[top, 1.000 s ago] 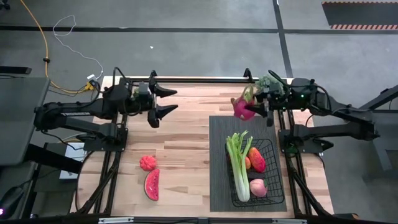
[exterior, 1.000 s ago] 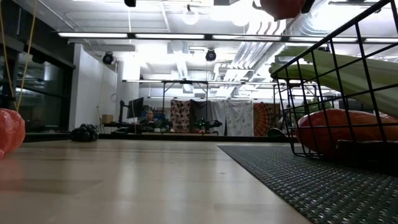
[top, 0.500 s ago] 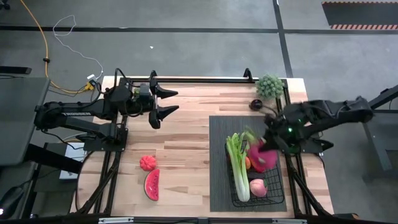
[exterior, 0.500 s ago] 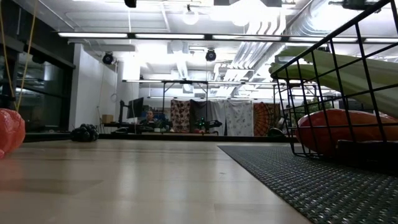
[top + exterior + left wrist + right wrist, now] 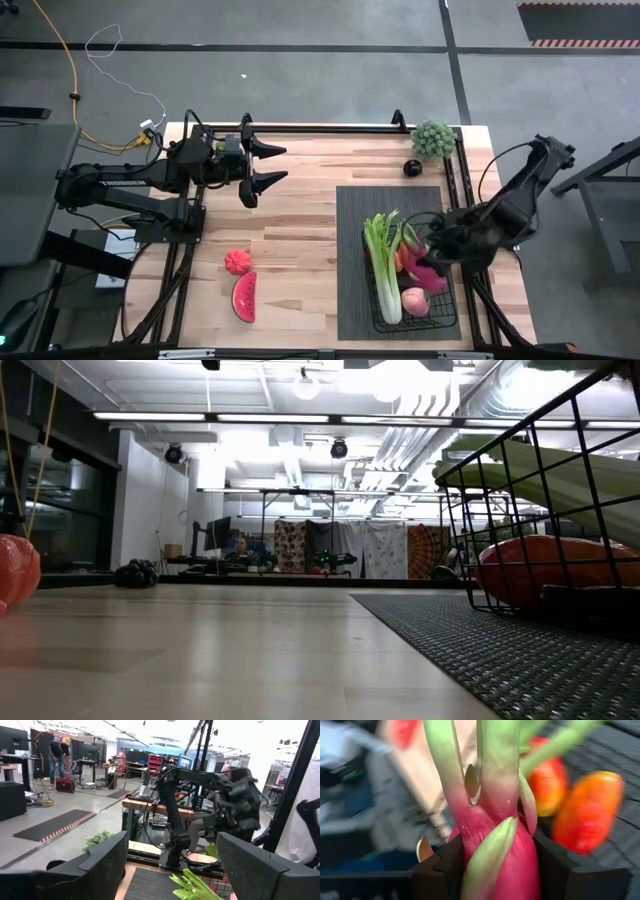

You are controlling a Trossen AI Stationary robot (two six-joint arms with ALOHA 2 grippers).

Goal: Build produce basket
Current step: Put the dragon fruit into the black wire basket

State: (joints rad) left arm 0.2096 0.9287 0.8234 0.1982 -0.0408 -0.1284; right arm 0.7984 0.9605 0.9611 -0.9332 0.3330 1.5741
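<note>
The wooden table [image 5: 300, 215] is seen from above, with a dark ribbed mat [image 5: 352, 260] laid on its right half. The black wire basket [image 5: 447, 300] is set on that mat. 2 arms are seen, 1 at each side.

The right gripper [image 5: 432, 262] is held over the basket. Its 2 fingers [image 5: 436, 872] are closed on the pink dragon fruit [image 5: 500, 855], which is pinched between them. In the high view the dragon fruit [image 5: 425, 272] is seen inside the basket's rim, just beside the mango [image 5: 408, 258].

The left gripper [image 5: 268, 163] is held over the far left part of the table, well apart from the basket. Its 2 fingers [image 5: 100, 865] are spread wide, and nothing is held in them.

A long green celery bunch [image 5: 384, 262] is laid along the left side of the basket. A peach [image 5: 415, 301] is placed at the near end.

On the bare wood to the left, a watermelon slice [image 5: 244, 296] is laid near the front edge. A small red fruit [image 5: 237, 262] is placed just beside it.

At the far right corner, a green leafy bunch [image 5: 432, 138] is seen, with a small dark round thing [image 5: 411, 168] near it.
</note>
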